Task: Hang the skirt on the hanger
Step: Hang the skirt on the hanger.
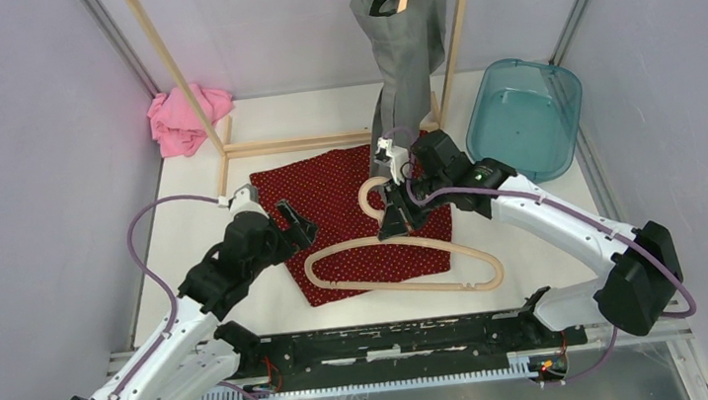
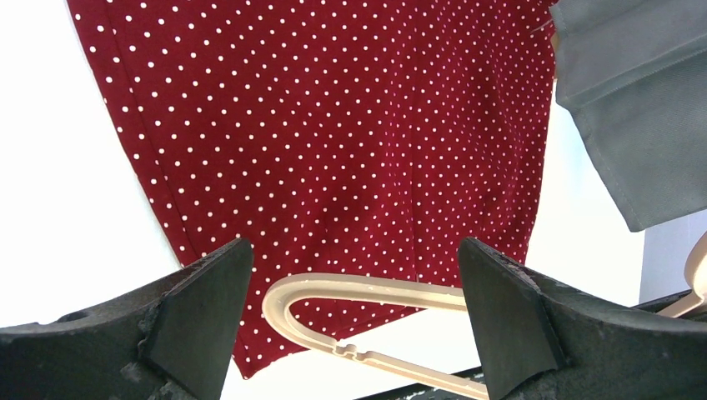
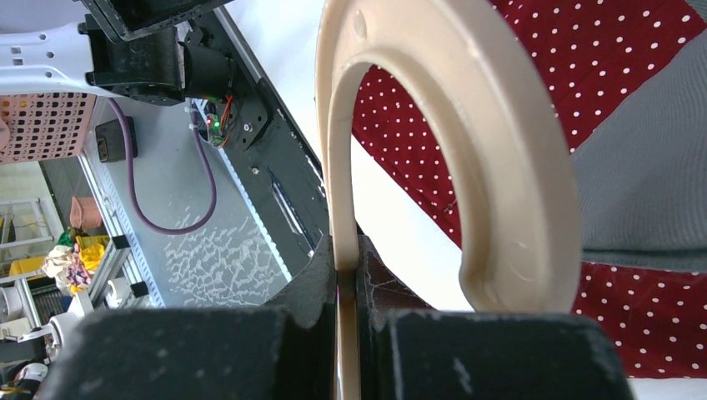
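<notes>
On the tabletop: the red polka-dot skirt (image 1: pixel 335 197) is lying flat and spread out at the middle, just in front of the wooden rack (image 1: pixel 180 74).
Hanger (image 3: pixel 500 150): it is held in the air above the near part of the skirt, with its long near bar and right end reaching past the fabric over the white table; its hook is pointing toward the rack.
Skirt and hanger: the skirt is lying beneath the hanger, not hanging on it.
Right gripper (image 1: pixel 394 218): its fingers are pressing together on the hanger's neck, just below the hook, over the skirt's right side.
Left gripper (image 1: pixel 298 224): its fingers are standing spread wide and gripping nothing; it is hovering over the skirt's left edge. From the left wrist, the hanger's rounded left end is showing beyond the gap between the fingers.
Grey garment (image 1: pixel 403 46): it is hanging from the rack, its lower hem reaching down to the skirt's far right corner, close to the right gripper.
Pink cloth (image 1: pixel 185 118): it is lying crumpled at the far left.
Teal tub (image 1: pixel 525 117): it is sitting at the far right, well apart from the skirt.
</notes>
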Robot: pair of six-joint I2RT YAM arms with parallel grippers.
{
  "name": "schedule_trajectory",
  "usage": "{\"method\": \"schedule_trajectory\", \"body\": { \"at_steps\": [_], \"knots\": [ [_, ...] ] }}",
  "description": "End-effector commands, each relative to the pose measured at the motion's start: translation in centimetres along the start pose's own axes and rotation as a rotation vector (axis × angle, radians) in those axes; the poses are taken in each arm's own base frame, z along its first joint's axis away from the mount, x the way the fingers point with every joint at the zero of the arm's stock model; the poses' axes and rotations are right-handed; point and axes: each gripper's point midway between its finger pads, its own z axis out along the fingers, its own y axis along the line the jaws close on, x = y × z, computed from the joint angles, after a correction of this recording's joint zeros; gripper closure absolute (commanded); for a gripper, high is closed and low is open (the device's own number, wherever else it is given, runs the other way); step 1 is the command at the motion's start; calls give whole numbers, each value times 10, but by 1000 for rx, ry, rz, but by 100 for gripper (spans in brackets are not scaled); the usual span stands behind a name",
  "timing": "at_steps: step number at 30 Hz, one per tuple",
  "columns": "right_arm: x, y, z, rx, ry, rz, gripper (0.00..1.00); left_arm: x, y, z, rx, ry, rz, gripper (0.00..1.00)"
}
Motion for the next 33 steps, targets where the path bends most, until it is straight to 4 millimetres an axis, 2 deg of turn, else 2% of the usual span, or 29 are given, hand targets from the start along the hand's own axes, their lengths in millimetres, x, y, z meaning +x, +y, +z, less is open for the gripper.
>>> {"method": "schedule_trajectory", "body": {
  "at_steps": [1,33],
  "knots": [
    [-12,7,2,-37,-35,-26,99,-9,-12,0,42,-32,-25,1],
    [-12,5,11,-50,-35,-23,99,-5,-7,6,16,-24,-15,1]
  ]
}}
